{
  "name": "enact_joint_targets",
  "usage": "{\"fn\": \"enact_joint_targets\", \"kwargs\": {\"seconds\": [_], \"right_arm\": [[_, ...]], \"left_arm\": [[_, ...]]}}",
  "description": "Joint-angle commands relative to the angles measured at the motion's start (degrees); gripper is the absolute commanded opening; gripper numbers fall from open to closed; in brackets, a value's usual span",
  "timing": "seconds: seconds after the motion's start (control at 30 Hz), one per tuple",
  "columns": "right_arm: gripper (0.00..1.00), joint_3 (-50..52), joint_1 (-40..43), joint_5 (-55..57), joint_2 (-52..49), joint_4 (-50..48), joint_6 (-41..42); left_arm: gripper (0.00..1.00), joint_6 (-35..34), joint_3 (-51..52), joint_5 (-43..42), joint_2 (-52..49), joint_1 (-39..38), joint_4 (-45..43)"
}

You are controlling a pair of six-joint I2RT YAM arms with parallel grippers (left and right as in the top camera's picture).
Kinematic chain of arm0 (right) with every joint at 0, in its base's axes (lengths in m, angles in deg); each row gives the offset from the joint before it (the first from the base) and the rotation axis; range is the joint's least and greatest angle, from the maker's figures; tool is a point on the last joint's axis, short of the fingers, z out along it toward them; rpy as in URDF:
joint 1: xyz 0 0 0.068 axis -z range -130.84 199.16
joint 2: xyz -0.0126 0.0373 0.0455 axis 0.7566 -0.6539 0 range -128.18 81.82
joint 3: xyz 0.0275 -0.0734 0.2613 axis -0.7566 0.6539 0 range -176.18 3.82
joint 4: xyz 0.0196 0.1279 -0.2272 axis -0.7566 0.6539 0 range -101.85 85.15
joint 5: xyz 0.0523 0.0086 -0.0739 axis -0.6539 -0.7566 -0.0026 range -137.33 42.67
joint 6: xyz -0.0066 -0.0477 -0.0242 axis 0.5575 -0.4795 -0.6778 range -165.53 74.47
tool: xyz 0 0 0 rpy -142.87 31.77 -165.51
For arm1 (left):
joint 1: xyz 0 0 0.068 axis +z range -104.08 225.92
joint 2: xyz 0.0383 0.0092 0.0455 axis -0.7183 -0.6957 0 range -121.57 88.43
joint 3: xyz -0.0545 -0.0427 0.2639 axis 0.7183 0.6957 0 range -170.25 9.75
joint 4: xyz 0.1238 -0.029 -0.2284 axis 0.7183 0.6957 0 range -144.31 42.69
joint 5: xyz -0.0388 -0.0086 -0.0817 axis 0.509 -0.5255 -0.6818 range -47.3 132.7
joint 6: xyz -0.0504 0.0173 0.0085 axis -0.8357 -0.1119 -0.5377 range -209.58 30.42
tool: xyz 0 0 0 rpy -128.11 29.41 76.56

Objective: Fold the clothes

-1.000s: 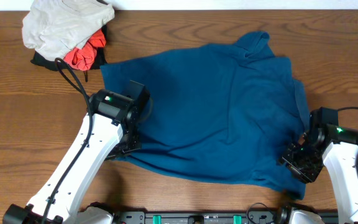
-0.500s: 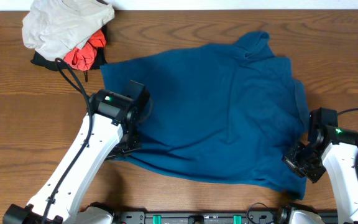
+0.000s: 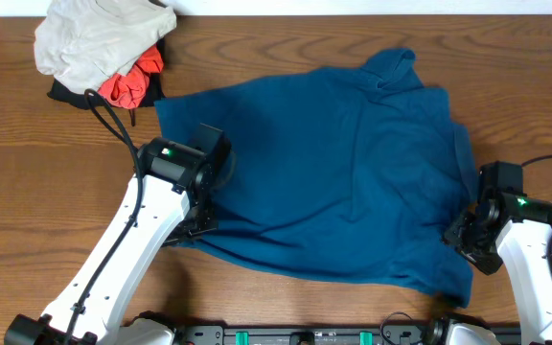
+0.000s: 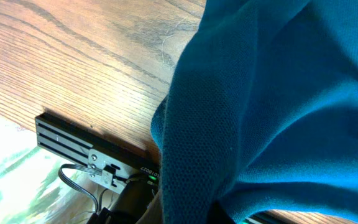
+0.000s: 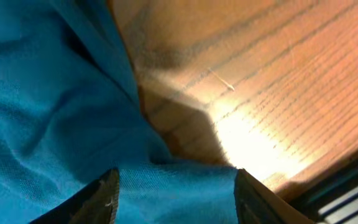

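Right wrist view looks down past the right gripper, whose two fingers stand apart at the bottom of the frame, with a fold of the teal-blue shirt lying loose between them and bare, brightly lit wood just beyond. Overhead, this gripper sits at the shirt's near right corner, close to the table's right edge. A second ago it was lower over that corner, and half a second ago it looked pinched in; now it has shifted slightly toward the far edge and its jaws have parted, so the cloth there seems released, not lifted. The left gripper has not moved. It is raised above the table at the shirt's near left hem, its jaws together and hidden under cloth that bunches up toward the left wrist camera, apparently clamped on that hem. The shirt itself lies spread flat across the middle of the table, collar toward the far edge, unchanged in outline. A heap of pale, orange-red and black garments sits at the far left corner, apart from it. Folding probably has not begun: the right side likely needs a fresh grip before both hems can be raised together.
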Motion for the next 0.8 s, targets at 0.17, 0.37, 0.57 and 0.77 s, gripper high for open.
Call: {"fn": "enact_joint_targets", "kwargs": {"seconds": [0.17,0.37,0.57,0.77], "right_arm": [[0.58,0.7,0.2,-7.0,0.3,-4.0,-10.3],[0.57,3.9,0.3,-6.9,0.3,-4.2,-10.3],[0.56,7.2,0.3,-7.0,0.3,-6.4,-10.2],[0.26,6.6,0.3,-7.9,0.4,-5.5,-9.9]], "left_arm": [[0.08,0.5,0.1,1.3,0.0,0.3,0.4],[0.08,0.5,0.1,1.3,0.0,0.3,0.4],[0.08,0.5,0.1,1.3,0.0,0.3,0.4],[0.08,0.5,0.1,1.3,0.0,0.3,0.4]]}}
